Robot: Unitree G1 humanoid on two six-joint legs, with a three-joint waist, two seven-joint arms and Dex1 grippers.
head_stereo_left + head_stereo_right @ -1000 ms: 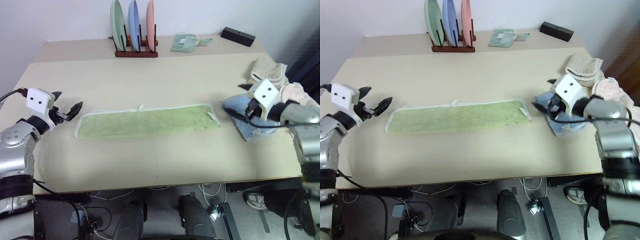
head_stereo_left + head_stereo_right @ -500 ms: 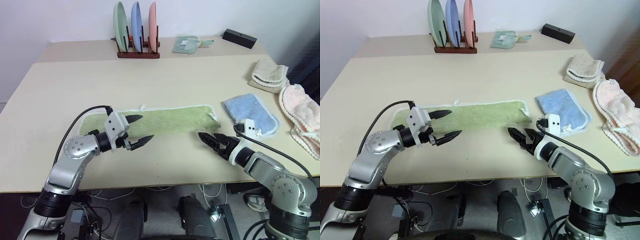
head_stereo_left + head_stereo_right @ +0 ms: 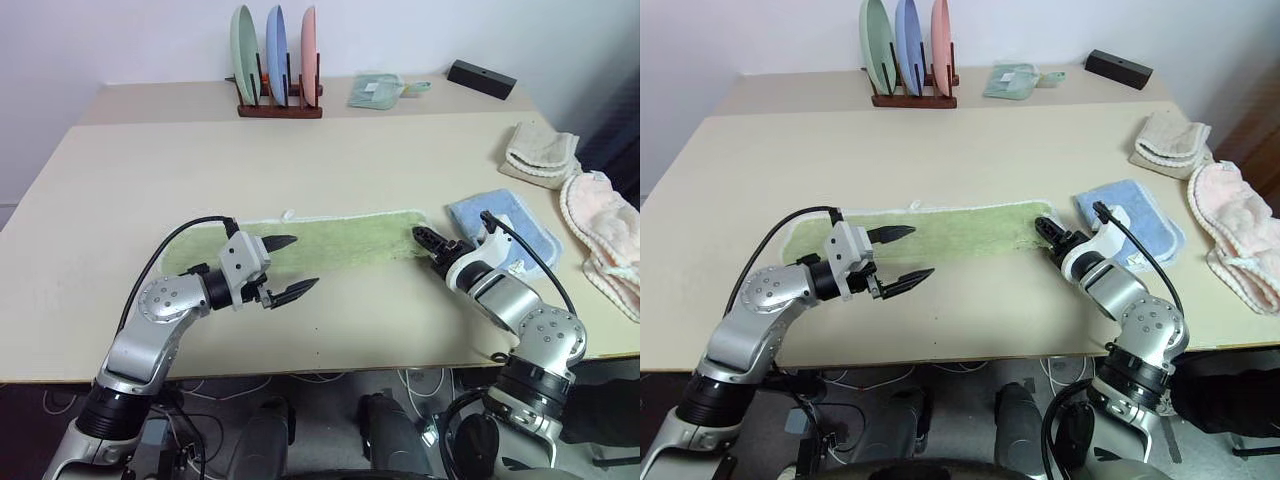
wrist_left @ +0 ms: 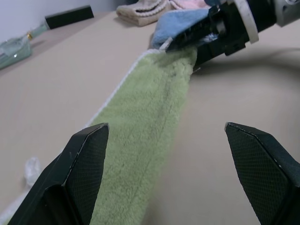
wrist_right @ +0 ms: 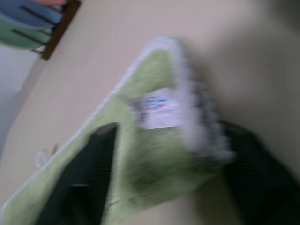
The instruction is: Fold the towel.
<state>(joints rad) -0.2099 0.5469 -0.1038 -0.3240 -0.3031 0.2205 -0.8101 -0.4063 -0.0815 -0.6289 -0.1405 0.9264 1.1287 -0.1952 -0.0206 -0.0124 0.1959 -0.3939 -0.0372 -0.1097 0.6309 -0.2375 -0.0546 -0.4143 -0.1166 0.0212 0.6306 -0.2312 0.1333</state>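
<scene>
towel [image 3: 330, 240] lay flat as a long strip mid-table [image 3: 330, 160]. left gripper [image 3: 288, 267] hovered over its left part, fingers wide apart, holding nothing. right gripper [image 3: 428, 240] sat at the towel's right end, one finger either side of the corner; can't tell if it had clamped. far side: rack [image 3: 279, 104] held three upright plates [image 3: 275, 50]. blue towel [image 3: 520, 228] just right.

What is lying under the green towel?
Only the beige table shows around the green towel. It lies flat; whatever its cloth covers cannot be seen.
</scene>
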